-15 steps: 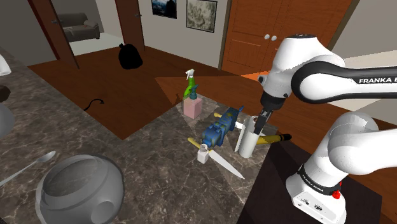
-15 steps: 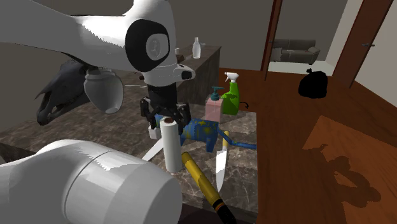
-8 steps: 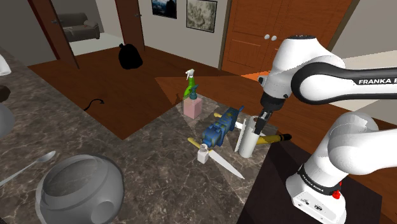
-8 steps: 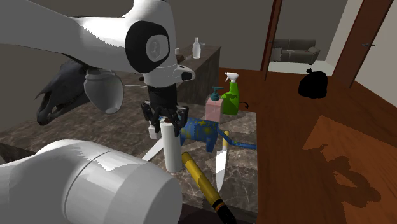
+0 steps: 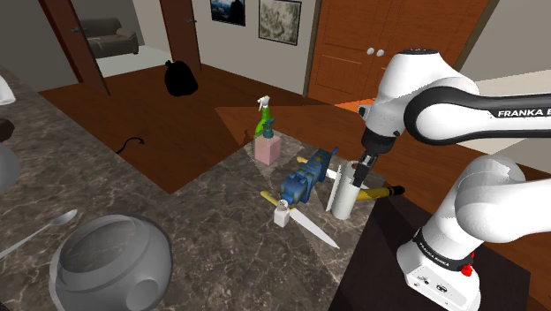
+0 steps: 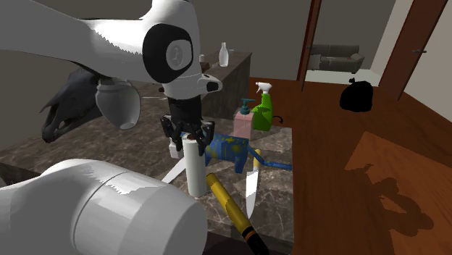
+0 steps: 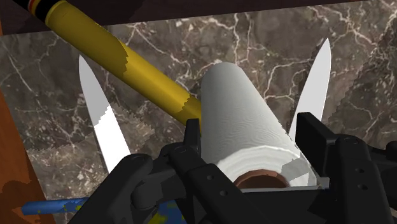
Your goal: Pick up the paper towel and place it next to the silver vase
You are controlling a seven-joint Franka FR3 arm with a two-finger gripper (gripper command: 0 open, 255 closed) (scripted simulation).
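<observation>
We find the gripper (image 7: 252,132) clamped on the top of the paper towel roll (image 7: 235,102). Both black fingers press its smooth white sides, and the wrist view looks into a brown cardboard core. The cylinder stands upright on the dark, white-veined marble countertop (image 5: 203,221), just beside the yellow handle (image 7: 137,76), a glossy round bar with a black end. Two pointed white blades (image 7: 102,130) lie flat, one on either side of that handle. The second exterior view gives us the round-bellied grey vase (image 6: 119,107), well apart from the yellow handle and partly behind the arm. The shoulder view adds a pink dispenser (image 5: 267,148) and a green spray bottle (image 5: 262,124) farther beyond the handle.
</observation>
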